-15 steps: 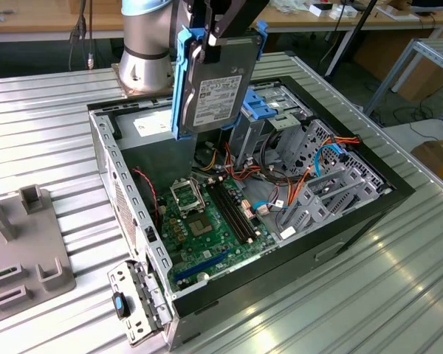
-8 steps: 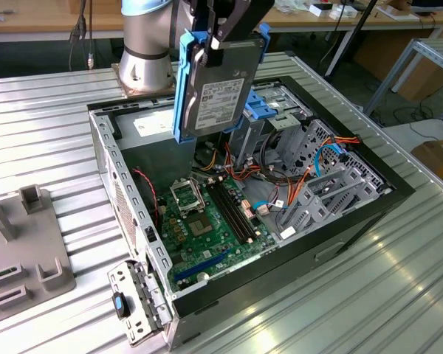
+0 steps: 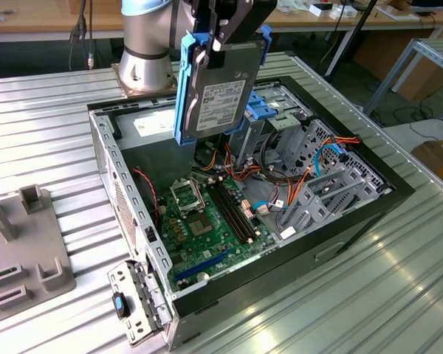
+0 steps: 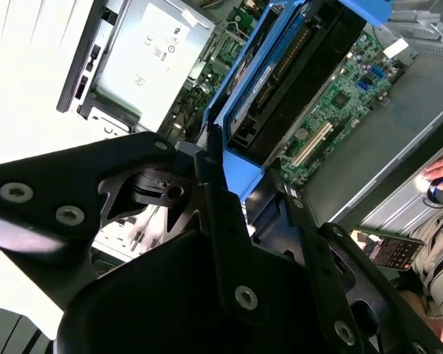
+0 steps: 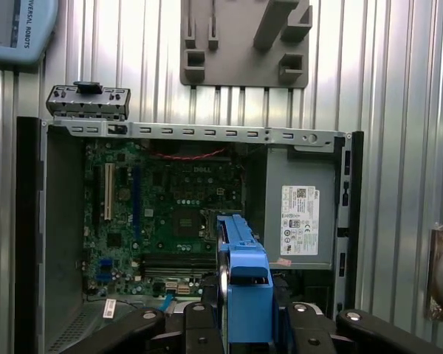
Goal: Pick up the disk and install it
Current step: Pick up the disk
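Blue-railed disk (image 3: pixel 220 92) hangs in the pincer (image 3: pixel 218 40), clear above the case rim (image 3: pixel 107 147).

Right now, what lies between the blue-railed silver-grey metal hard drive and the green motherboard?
Only air: in the exterior view the gripper holds the disk above the motherboard.

Likely a lab, ribbed metal bench (image 3: pixel 399 295), opened computer case (image 3: pixel 321 251)

I see an open computer case (image 3: pixel 340 240) on the ribbed metal table (image 3: pixel 399 295), green motherboard (image 3: pixel 207 221) exposed. A grey fixture (image 3: pixel 29 258) lies near it.
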You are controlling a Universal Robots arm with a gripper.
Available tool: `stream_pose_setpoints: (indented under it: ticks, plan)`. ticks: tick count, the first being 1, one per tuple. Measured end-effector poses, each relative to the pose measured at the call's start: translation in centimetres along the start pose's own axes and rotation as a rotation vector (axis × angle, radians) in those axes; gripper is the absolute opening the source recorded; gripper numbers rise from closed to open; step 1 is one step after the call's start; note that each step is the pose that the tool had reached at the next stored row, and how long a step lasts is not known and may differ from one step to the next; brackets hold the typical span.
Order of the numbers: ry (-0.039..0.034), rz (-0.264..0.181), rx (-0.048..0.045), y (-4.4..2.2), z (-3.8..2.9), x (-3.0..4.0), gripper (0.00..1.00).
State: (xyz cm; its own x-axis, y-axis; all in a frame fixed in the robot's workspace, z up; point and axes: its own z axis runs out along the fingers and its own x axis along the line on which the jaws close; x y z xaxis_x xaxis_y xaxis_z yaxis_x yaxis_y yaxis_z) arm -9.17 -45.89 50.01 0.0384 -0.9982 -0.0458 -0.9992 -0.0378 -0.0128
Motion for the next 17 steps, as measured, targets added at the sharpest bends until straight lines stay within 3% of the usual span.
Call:
stream_pose_setpoints:
  ticks: [4,5,17]
  plan:
    - [0.0,0.0,-0.0001,0.0,-0.01,0.1,0.36]
    - [0.0001,0.0,-0.0001,0.02,-0.02,0.49,0.36]
    - [0.0001,0.0,-0.0001,0.02,-0.02,0.61,0.36]
